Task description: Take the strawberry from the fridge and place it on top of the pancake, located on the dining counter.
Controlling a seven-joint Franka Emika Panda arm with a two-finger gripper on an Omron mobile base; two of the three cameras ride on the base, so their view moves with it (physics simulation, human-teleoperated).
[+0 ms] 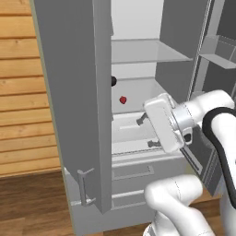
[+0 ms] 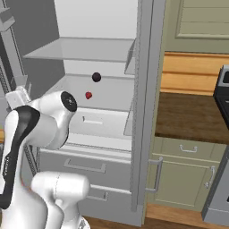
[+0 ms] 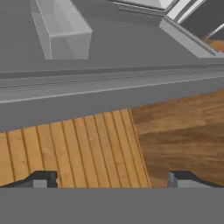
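Now, step: reach into the open fridge [image 1: 78, 92] for the strawberry [image 1: 123, 100]; nothing is picked yet.
Gripper: gripper [image 1: 146, 131] sits just in front of the fridge opening, its 2 fingers spread wide and released, holding nothing. In the left base view the fingers point left, across the fridge front, not in at the berry.
Hand view: the 2 tips [image 3: 43, 178] aim along the grey door edge toward wood floor, so the berry is off its line of sight.
Drawer: a pale drawer [image 1: 129, 129] lies just behind the gripper, below the berry's shelf.
Strawberry: it rests on the middle shelf, deep inside, above and beyond the gripper, well apart from it.
Dark fruit: a round dark fruit [image 2: 96, 77] sits on the same shelf, near the berry, higher in both base views.
How to do it well: I judge the wrist should turn to face inward, rise over the drawer lip, then go in level with the berry centred between the fingers.
Risk: the berry is tiny and round; a skewed close could roll it away or catch the dark fruit.
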